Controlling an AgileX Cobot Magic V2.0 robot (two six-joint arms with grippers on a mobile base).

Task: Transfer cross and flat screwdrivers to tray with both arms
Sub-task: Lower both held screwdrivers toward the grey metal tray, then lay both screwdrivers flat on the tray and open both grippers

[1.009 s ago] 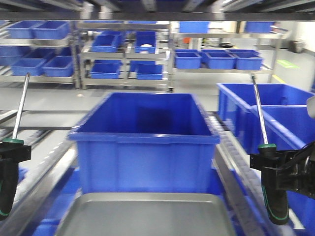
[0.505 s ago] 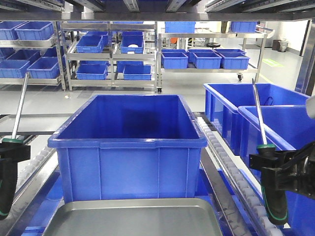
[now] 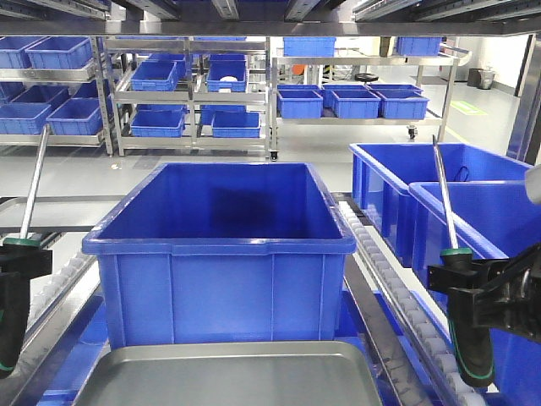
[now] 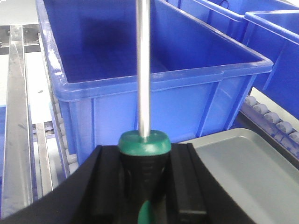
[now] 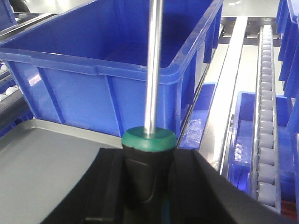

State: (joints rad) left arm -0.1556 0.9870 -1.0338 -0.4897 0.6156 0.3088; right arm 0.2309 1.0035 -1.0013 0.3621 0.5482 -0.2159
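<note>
Two screwdrivers with black handles and green collars stand upright, shafts pointing up. My left gripper (image 3: 24,260) is shut on the left screwdriver (image 3: 32,182) at the left edge, its handle between the jaws of the left gripper (image 4: 144,161). My right gripper (image 3: 461,277) is shut on the right screwdriver (image 3: 471,338), and the handle sits between the jaws of the right gripper (image 5: 148,161). The silver-grey tray (image 3: 228,376) lies low at the front between both grippers, and shows as the tray (image 4: 252,163) and the tray (image 5: 42,158). Which tip is cross or flat cannot be told.
A large deep blue bin (image 3: 220,245) stands right behind the tray. More blue bins (image 3: 439,182) stand at the right. A roller conveyor (image 3: 393,292) runs between them. Metal rails (image 4: 16,116) run at the left. Shelves with blue bins (image 3: 182,93) fill the background.
Two seconds ago the view was blurred and the bin and tray sat further right; they have shifted left and settled. Both grippers still hold their screwdrivers upright.
</note>
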